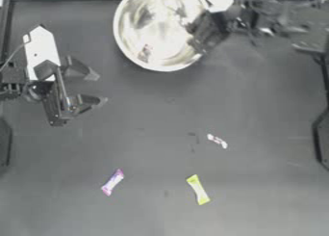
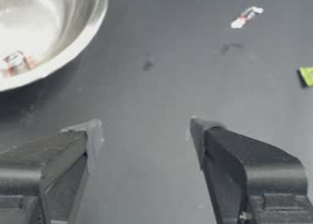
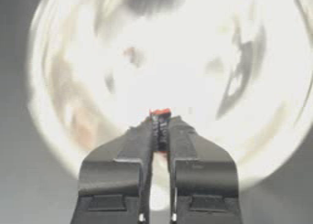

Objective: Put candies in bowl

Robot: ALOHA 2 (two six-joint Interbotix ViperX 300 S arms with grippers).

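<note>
The shiny bowl (image 1: 132,54) stands at the table's far middle, and one white-and-red candy (image 1: 146,52) lies inside it, also seen in the left wrist view as a candy (image 2: 15,63) behind the bowl rim (image 2: 73,49). My right gripper (image 1: 204,36) hangs over the bowl's right side. In the right wrist view the right gripper (image 3: 160,120) is shut on a candy (image 3: 160,112), of which the dark middle and both red ends show above the bowl (image 3: 73,127). Three candies lie on the table: white-red (image 1: 217,140), pink-purple (image 1: 112,182), yellow-green (image 1: 198,190). My left gripper (image 1: 90,88) is parked open at the left.
In the left wrist view, beyond the open left gripper (image 2: 145,127), the white-red candy (image 2: 245,16) and an end of the yellow-green candy (image 2: 307,75) lie on the dark table. The right arm (image 1: 289,23) stretches along the table's far right edge.
</note>
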